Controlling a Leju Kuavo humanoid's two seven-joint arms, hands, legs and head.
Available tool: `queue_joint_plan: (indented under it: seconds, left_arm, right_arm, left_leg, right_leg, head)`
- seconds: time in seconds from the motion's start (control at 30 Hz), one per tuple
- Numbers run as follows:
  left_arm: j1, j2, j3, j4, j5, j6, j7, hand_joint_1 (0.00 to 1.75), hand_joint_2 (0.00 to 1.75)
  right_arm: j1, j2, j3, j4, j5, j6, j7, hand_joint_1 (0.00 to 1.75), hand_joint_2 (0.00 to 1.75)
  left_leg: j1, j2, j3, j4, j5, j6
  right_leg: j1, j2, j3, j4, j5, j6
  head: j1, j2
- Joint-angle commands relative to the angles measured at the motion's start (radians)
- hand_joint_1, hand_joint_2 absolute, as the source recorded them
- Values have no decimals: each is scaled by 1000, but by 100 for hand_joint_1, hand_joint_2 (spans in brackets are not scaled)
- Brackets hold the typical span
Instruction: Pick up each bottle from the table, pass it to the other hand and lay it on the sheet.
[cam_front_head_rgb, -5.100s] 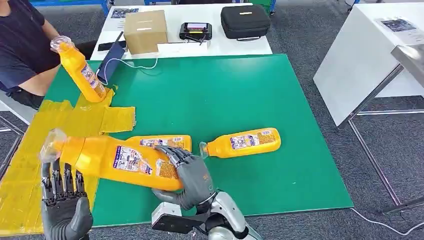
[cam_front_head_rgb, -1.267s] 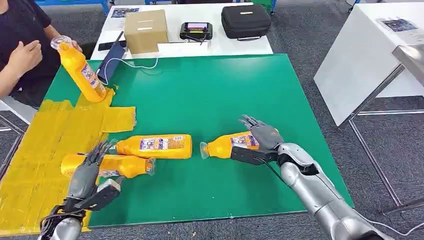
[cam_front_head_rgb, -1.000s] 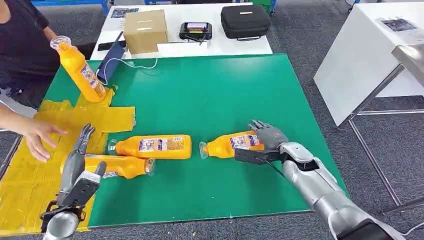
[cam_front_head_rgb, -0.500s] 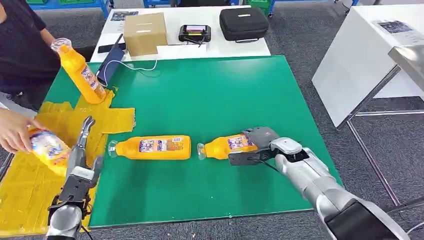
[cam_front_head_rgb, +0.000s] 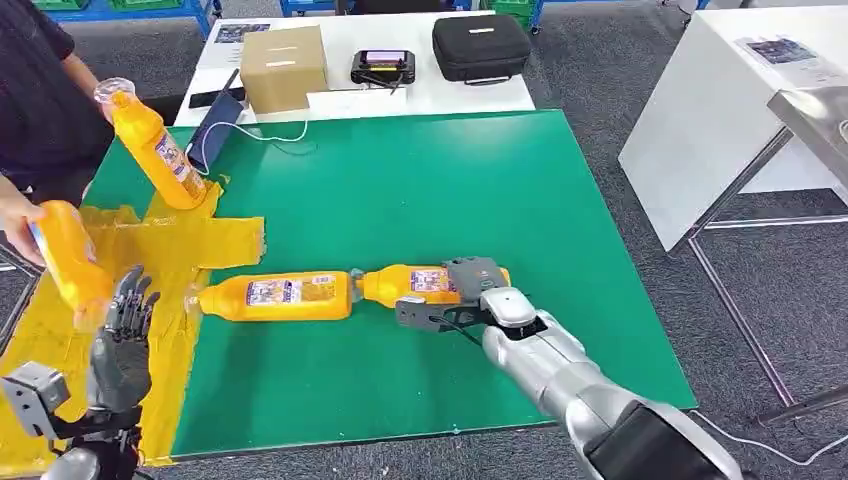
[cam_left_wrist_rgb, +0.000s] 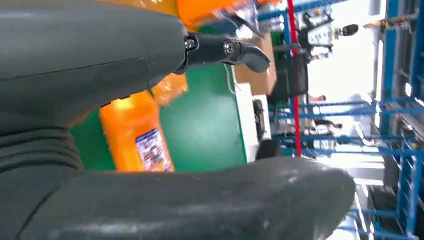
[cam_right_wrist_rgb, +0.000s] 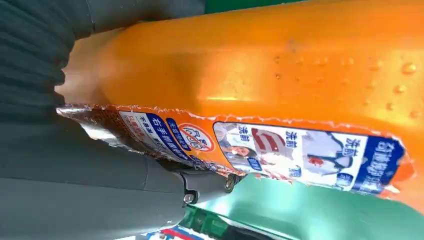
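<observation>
Gripping bottle (cam_front_head_rgb: 420, 285), label (cam_right_wrist_rgb: 310, 155) seemingly Chinese.

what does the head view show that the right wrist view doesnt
Head view alone: the left hand raised over the yellow sheet with nothing in it, a second lying bottle, an upright bottle, and a person's hand lifting another bottle. Right wrist view alone: the held bottle's label print and droplets, close up. Both: the right hand gripping a lying bottle on the green mat.
</observation>
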Motion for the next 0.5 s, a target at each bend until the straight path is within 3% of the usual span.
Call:
queue_joint_plan:
  seconds: [0.03,0.1,0.17,0.33,0.37,0.5]
  left_arm:
    - [48,-97,88,-92,43,-45,21,0,0]
    - [55,-136,6,-147,49,-17,49,0,0]
    - [35,-134,-108,-163,31,53,55,0,0]
    - [38,-117,-216,-183,112,86,47,0,0]
    - [44,-119,-222,-189,123,85,42,0,175]
    - [65,-125,-264,-218,95,113,17,0,175]
  right_arm:
    - [80,29,-244,-216,-225,-191,-225,175,175]
    - [211,-82,-294,-583,-379,-91,-230,175,175]
    - [291,-184,-325,-832,-453,-36,-223,175,175]
    - [341,-184,-303,-977,-497,20,-248,175,175]
    - [338,-169,-283,-970,-494,22,-248,175,175]
    - [304,-97,-193,-893,-534,25,-253,175,175]
  left_leg:
    - [1,-8,-1,0,-1,0]
    - [1,-10,-4,2,-2,1]
    - [0,-16,-8,1,0,1]
    - [-2,-31,-13,3,1,3]
    - [-3,-30,-15,3,1,3]
    - [-3,-17,-13,1,0,3]
  right_leg:
    - [0,1,0,0,-1,0]
    - [0,-1,0,1,-2,0]
    - [-1,-8,-2,0,-2,0]
    - [-3,-23,-4,-1,-4,3]
    - [-3,-23,-5,-1,-4,3]
    - [-3,-13,-6,-1,-2,3]
  head:
    - [0,0]
    - [1,0]
    - [0,0]
    - [1,0]
    - [1,0]
    - [0,0]
